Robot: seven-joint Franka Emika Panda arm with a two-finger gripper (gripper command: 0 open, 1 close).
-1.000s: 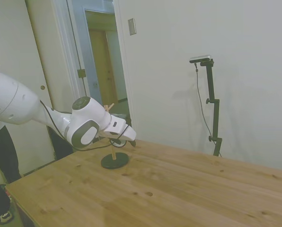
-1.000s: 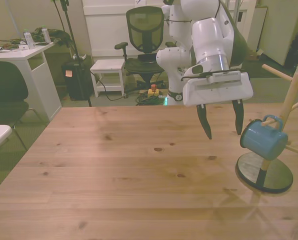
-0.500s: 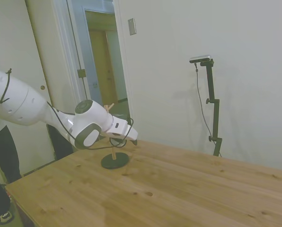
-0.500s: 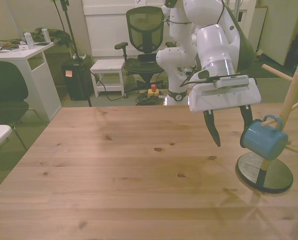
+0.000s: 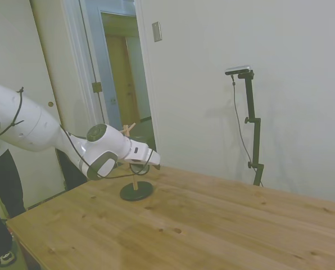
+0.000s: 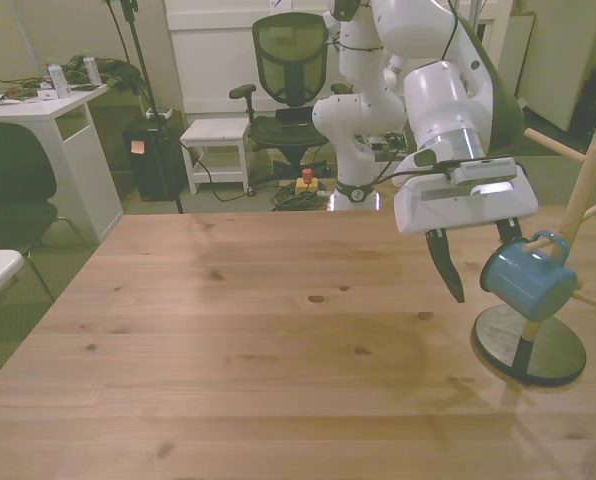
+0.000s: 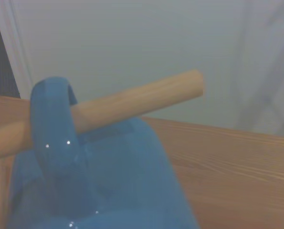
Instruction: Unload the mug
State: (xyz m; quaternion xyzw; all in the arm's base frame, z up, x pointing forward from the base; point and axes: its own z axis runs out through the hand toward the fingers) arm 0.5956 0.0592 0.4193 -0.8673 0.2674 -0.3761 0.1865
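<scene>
Mug (image 6: 528, 283) hangs by its handle (image 7: 51, 124) on a low peg (image 7: 132, 102) of the stand (image 6: 578, 215), at the front view's right edge of the table (image 6: 228, 350). It hangs tilted, mouth angled up toward the front view's left, body clear of the black base (image 6: 530, 345); only the handle loop carries it, so it has to slide off along the peg, not lift straight up. Gripper (image 6: 475, 265) sits right at the mug with its fingers spread apart and holds nothing; one dark finger (image 6: 446, 268) shows just beside the mug on the front view's left, the other is mostly hidden behind the mug's top. Looks like they straddle the body for a side pinch, though I can't tell if either one touches it yet. Wrist view confirms the lineup: peg passes through the handle loop, peg tip free beyond it, blue body right under the camera. Side view mostly blocked by the arm, only the base, post, peg tips and part of the mug show. Judgement: pre-grasp step, mug not yet unloaded. Risk: pulling off-axis snags the handle and drags or tips the stand.
</scene>
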